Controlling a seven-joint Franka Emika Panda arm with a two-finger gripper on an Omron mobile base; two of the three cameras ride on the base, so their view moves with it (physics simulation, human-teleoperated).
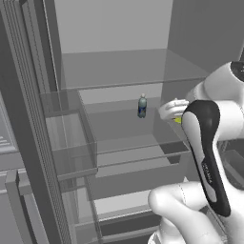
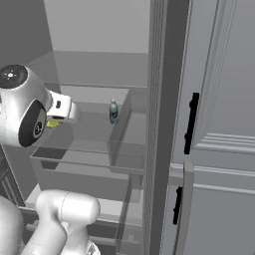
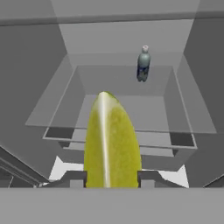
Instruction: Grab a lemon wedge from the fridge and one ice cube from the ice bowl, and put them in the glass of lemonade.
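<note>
Lemon wedge clamped in the gripper, inside the open fridge.

In the hand view the gripper (image 3: pixel 111 177) has its two dark fingertips (image 3: pixel 73 178) pressed against either side of the lemon wedge (image 3: pixel 111 140), which stands between them with its pale spine facing the camera. From the base views the wedge (image 1: pixel 177 120) shows as a small yellow sliver at the tip of the arm, above a clear glass shelf (image 1: pixel 133 143) of the fridge (image 1: pixel 114 66). A small dark bottle (image 1: pixel 142 106) stands upright near the back edge of a shelf, apart from the wedge.
</note>
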